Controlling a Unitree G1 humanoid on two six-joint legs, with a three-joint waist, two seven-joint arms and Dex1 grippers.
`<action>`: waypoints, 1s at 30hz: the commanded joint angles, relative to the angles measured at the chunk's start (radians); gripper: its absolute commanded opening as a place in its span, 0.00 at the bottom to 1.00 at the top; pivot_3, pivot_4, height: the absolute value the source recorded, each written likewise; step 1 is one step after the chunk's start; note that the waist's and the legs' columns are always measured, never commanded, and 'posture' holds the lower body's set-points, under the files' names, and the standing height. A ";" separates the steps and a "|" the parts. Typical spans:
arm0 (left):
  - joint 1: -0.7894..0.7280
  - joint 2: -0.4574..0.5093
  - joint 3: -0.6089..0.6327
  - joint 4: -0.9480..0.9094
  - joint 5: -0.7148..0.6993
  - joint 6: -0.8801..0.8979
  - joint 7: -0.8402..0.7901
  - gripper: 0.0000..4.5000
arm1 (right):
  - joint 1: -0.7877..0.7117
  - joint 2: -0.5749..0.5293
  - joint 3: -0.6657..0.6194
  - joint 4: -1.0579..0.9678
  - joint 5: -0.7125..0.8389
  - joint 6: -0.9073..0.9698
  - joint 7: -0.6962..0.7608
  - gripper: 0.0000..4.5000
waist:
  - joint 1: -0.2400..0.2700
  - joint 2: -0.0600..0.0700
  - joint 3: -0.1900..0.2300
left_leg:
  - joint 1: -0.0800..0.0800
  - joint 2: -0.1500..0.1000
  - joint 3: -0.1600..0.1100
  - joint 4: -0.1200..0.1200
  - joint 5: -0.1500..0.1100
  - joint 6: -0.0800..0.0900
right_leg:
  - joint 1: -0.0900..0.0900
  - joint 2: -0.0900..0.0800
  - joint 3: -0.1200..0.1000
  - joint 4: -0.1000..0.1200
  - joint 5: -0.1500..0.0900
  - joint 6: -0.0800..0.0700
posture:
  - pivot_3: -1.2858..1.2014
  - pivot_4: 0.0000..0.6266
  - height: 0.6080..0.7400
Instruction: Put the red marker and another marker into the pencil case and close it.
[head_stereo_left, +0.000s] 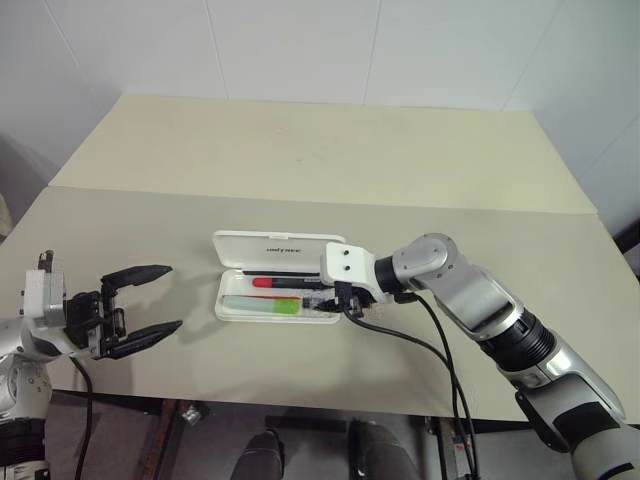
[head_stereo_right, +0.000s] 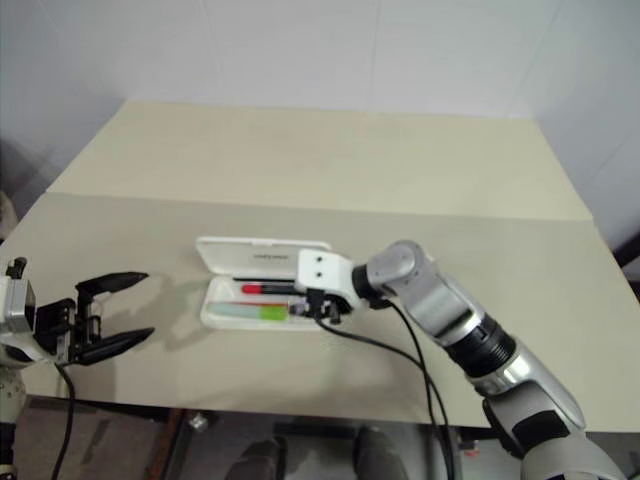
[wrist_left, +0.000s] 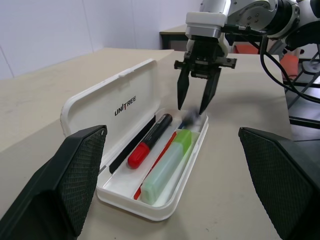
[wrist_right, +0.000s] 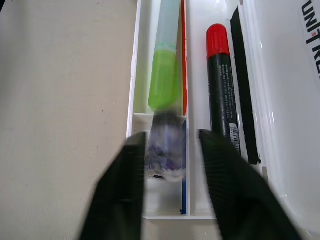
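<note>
The white pencil case (head_stereo_left: 275, 248) lies open in the middle of the table, its lid raised behind the tray. Inside, the red marker (wrist_left: 150, 140) rests beside the lime-green marker (wrist_left: 169, 162), both lengthwise. My right gripper (wrist_left: 192, 108) hovers over the tray's right end, pointing down, fingers apart. A small grey-purple lump (wrist_right: 165, 145), blurred, sits just below and between them in the tray's small end compartment. My left gripper (head_stereo_left: 172, 298) stands open to the left of the case, apart from it, holding nothing.
The beige table (head_stereo_left: 320, 150) stretches far behind the case, with a seam line across it. A black cable (head_stereo_left: 420, 345) trails from my right wrist over the table's front edge.
</note>
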 joint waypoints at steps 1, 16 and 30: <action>0.011 0.003 0.031 -0.032 -0.011 -0.010 0.005 1.00 | -0.019 -0.013 -0.011 -0.017 -0.011 -0.014 0.018 0.87 | 0.000 0.000 0.000 | 0.000 0.000 0.000 0.000 0.000 0.000 | 0.000 0.000 0.000 0.000 0.000 0.000 | 0.52 0.24 1.00; -0.031 0.011 -0.012 -0.001 0.070 0.009 0.107 1.00 | 0.064 -0.053 -0.206 -0.053 0.147 -0.169 0.124 0.99 | 0.000 0.000 0.000 | 0.000 0.000 0.000 -0.001 0.000 0.000 | 0.000 0.000 0.000 0.000 0.000 0.000 | 0.52 0.24 1.00; -0.275 0.058 -0.094 0.208 0.196 0.023 0.202 0.87 | 0.144 0.009 -0.468 0.053 0.391 -0.266 0.131 1.00 | 0.001 0.000 0.000 | 0.001 0.000 0.000 0.000 0.000 0.000 | 0.000 0.002 0.000 0.001 0.002 0.005 | 0.52 0.24 1.00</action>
